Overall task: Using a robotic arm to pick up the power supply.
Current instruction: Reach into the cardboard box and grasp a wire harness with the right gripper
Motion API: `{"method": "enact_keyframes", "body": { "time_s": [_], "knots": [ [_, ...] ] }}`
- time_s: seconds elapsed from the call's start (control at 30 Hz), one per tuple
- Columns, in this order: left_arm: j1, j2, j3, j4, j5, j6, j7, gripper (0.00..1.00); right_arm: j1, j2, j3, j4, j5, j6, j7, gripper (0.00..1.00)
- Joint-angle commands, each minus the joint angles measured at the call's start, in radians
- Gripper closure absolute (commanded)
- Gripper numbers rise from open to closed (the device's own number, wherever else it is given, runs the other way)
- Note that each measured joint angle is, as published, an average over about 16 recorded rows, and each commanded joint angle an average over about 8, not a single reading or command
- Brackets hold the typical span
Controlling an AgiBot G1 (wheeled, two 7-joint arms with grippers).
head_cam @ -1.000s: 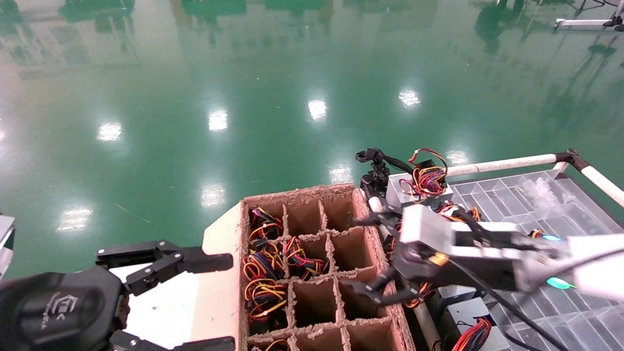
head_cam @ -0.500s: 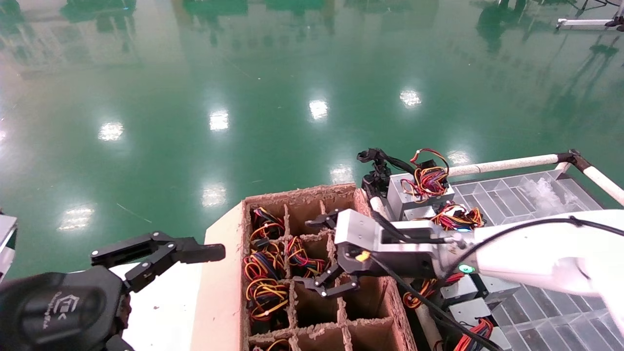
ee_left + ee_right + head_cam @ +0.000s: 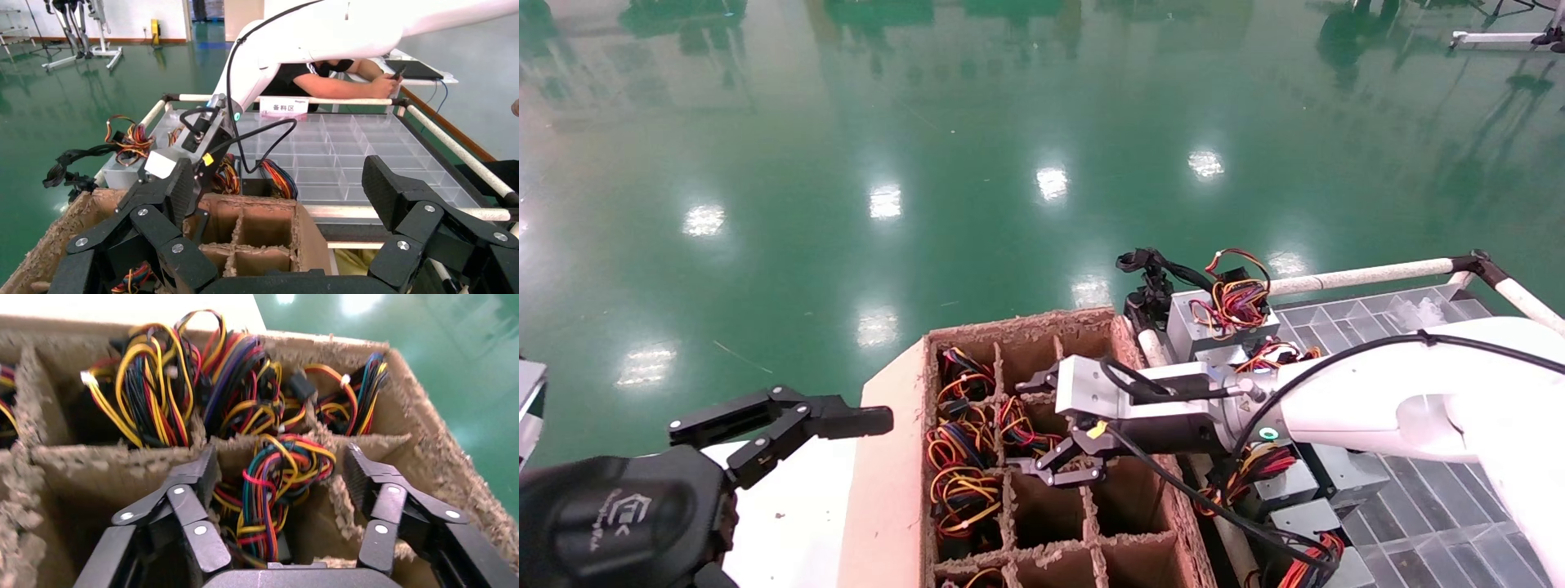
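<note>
A power supply sits in a cell of the brown cardboard divider box. Only its looped red, yellow, green and black wire bundle shows; the grey body is hidden down in the cell. My right gripper hangs mostly open just above that bundle, one finger on each side and apart from the wires. In the head view the white robotic arm reaches in from the right, with its gripper over the box's middle cells. Neighbouring cells hold more wire bundles. My left gripper is open and empty at the box's near left.
More grey power supplies with wire loops lie along the box's right side, on a clear compartment tray framed by a white pipe rail. Several cells near the right wall hold nothing. A person leans on a table beyond the tray.
My right arm has swung left from the tray edge across the box and come down over the cell with the wire bundle, its gripper starting to close. The left gripper has barely shifted.
</note>
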Motion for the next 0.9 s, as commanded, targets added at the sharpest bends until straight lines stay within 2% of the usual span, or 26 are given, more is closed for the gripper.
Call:
{"method": "enact_keyframes", "body": {
  "time_s": [0.03,0.47,0.9],
  "knots": [
    [0.0,0.0,0.0,0.0,0.0,0.0,0.0,0.0,0.01,-0.008,-0.005,-0.021,-0.008,0.006,-0.01,1.0],
    [0.0,0.0,0.0,0.0,0.0,0.0,0.0,0.0,0.031,-0.033,-0.01,-0.097,-0.016,0.034,-0.043,1.0],
    [0.0,0.0,0.0,0.0,0.0,0.0,0.0,0.0,0.038,-0.033,-0.006,-0.131,-0.01,0.024,-0.043,1.0]
  ]
}}
